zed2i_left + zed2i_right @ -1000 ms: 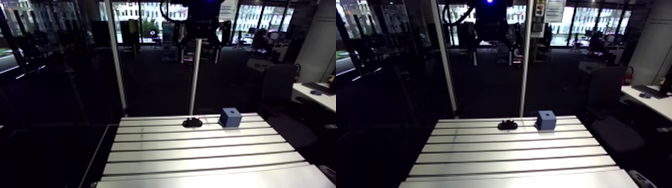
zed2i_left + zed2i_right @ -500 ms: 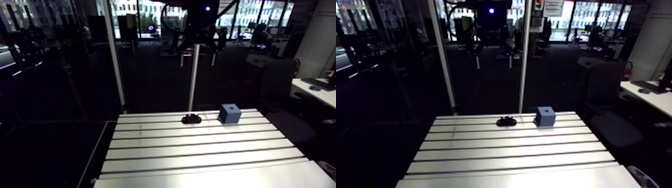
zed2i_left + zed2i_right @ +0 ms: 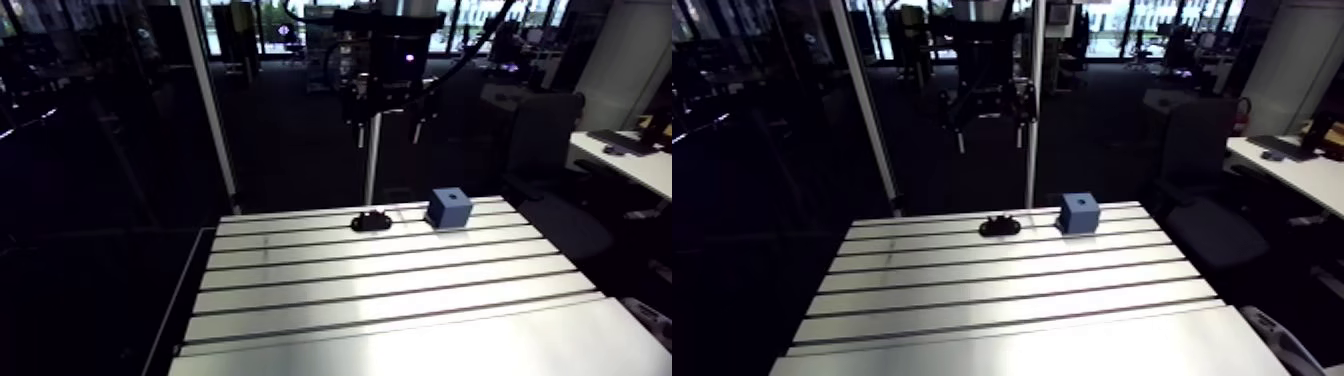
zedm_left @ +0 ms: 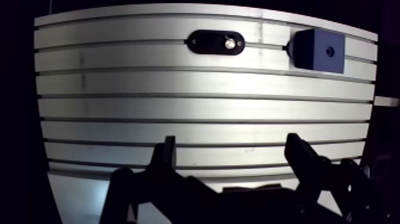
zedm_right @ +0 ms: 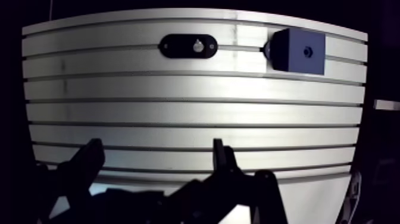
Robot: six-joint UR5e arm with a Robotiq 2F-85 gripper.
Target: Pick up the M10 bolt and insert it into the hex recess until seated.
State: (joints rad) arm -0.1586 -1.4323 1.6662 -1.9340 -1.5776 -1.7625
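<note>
Well above table (image 4: 178, 107), gripper (image 4: 231, 143) fingers (image 4: 167, 156) apart

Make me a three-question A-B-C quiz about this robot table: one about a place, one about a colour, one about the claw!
1. The two-fingered black gripper is: A open and empty; B shut on something; C out of sight.
2. The cube with a round hole is: A red; B blue; C yellow.
3. The black oval holder carrying the shiny bolt sits: A beside the cube; B on top of it; C between the fingers.
Answers: 1 A, the fingers are spread with only the slotted aluminium table between them. 2 B, it looks blue in every view. 3 A, they stand side by side, apart.
</note>
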